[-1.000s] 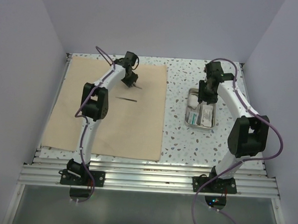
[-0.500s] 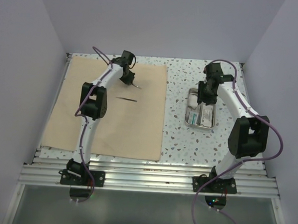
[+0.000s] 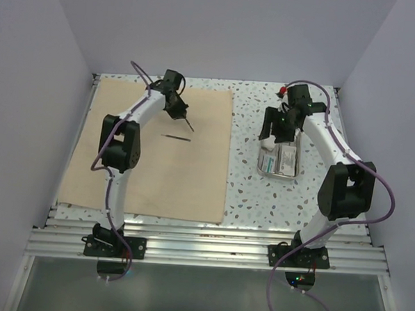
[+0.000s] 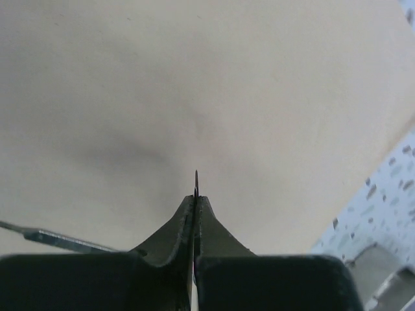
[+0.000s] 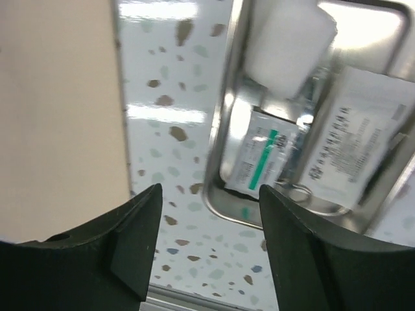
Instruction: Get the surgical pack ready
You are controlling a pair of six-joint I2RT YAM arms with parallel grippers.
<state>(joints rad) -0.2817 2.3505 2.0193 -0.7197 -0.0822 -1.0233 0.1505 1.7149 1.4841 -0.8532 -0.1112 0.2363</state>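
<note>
A large tan cloth lies flat on the left of the speckled table. My left gripper hangs above its far part, shut on a thin steel instrument whose tip sticks out past the fingertips. Another thin steel instrument lies on the cloth just nearer; its end shows in the left wrist view. A shiny steel tray on the right holds a white gauze pad, white packets and steel instruments. My right gripper is open and empty above the tray's left edge.
White walls enclose the table on the left, back and right. An aluminium rail runs along the near edge by the arm bases. A strip of bare speckled tabletop lies between cloth and tray.
My left gripper has shifted slightly along the far part of the cloth with the instrument. My right gripper has moved left and a little up off the tray's middle to its left edge.
</note>
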